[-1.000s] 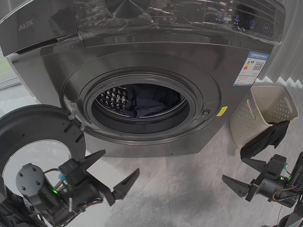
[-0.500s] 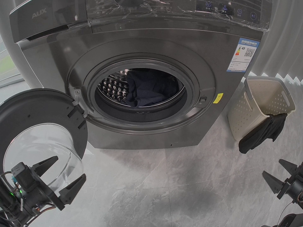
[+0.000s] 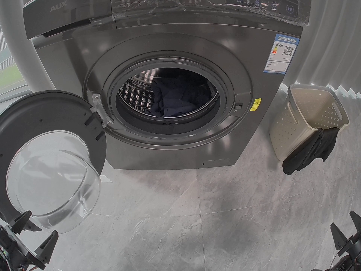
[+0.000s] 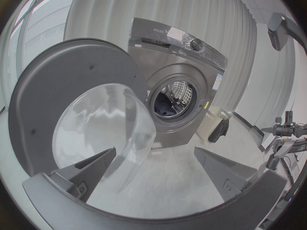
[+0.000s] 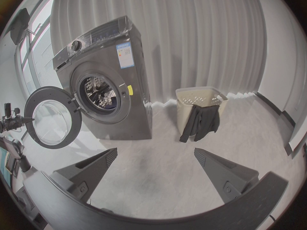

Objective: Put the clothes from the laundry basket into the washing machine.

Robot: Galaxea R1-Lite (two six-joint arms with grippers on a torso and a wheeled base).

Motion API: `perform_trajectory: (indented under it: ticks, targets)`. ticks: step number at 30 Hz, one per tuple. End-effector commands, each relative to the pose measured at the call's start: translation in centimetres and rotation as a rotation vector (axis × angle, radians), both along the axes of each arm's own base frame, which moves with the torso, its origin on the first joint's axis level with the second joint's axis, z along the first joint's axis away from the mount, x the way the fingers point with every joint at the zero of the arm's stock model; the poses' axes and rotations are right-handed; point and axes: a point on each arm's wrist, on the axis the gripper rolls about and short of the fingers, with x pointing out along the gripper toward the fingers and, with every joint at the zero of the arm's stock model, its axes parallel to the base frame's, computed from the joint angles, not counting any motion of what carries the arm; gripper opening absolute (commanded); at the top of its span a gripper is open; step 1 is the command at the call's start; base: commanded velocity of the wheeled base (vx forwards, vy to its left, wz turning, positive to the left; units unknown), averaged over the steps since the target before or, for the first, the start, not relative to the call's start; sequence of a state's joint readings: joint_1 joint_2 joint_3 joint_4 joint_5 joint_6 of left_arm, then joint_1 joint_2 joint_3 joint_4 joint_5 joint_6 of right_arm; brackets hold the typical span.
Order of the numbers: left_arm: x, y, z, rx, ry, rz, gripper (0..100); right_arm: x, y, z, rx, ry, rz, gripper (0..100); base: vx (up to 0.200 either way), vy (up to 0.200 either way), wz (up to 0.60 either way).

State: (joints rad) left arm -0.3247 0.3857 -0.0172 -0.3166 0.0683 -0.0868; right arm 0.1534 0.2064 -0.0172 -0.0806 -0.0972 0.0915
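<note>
The grey washing machine (image 3: 169,42) stands with its round door (image 3: 49,132) swung open to the left. A dark blue garment (image 3: 176,95) lies inside the drum. To the machine's right sits the cream laundry basket (image 3: 297,121), with a black garment (image 3: 312,151) hanging over its front rim down to the floor. My left gripper (image 3: 34,232) is open and empty at the lower left, just below the door's glass. My right gripper (image 3: 349,226) is open and empty at the lower right, well short of the basket. The right wrist view shows the basket (image 5: 200,103) and black garment (image 5: 201,122) ahead.
Grey tiled floor (image 3: 203,215) lies open between me and the machine. A pale pleated curtain (image 3: 334,38) hangs behind the basket. The open door's bulging glass (image 4: 102,131) sits close in front of my left gripper (image 4: 155,154).
The whole head view has drawn back from the machine, so the camera moved. Both arms have moved toward the lower corners of the view and stay open.
</note>
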Motion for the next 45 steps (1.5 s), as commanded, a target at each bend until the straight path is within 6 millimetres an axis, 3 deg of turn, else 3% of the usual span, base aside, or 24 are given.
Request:
perform_trajectory:
  ticks: [1, 4, 7, 12, 17, 27, 45]
  targets:
    - [-3.1, 0.6, -2.9, 0.0, -0.069, 0.081, 100, -1.0, -0.1, -0.9, -0.007, -0.069, -0.092, 100, 0.0, 0.0, 0.0]
    - [-3.0, 0.6, -3.0, -0.014, -0.034, 0.132, 100, -1.4, 0.2, -1.2, -0.062, -0.092, -0.176, 100, 0.0, 0.0, 0.0]
    - [-3.0, 0.4, -3.0, 0.001, -0.045, 0.215, 100, -1.5, 0.2, -1.4, -0.052, -0.094, -0.134, 100, 0.0, 0.0, 0.0]
    - [-3.7, 0.2, -3.2, 0.049, -0.13, 0.187, 100, -1.7, 0.2, -1.6, -0.049, -0.111, -0.113, 100, 0.0, 0.0, 0.0]
    - [-3.8, 0.4, -4.1, 0.075, -0.027, 0.265, 100, -1.7, 0.2, -1.6, -0.058, -0.109, -0.114, 100, 0.0, 0.0, 0.0]
    - [-3.7, 0.3, -4.0, 0.044, -0.054, 0.244, 100, -1.7, 0.2, -1.6, -0.078, -0.111, -0.105, 100, 0.0, 0.0, 0.0]
    - [-3.7, 0.3, -4.0, 0.047, -0.054, 0.239, 100, -1.7, 0.2, -1.6, -0.079, -0.11, -0.103, 100, 0.0, -0.2, 0.0]
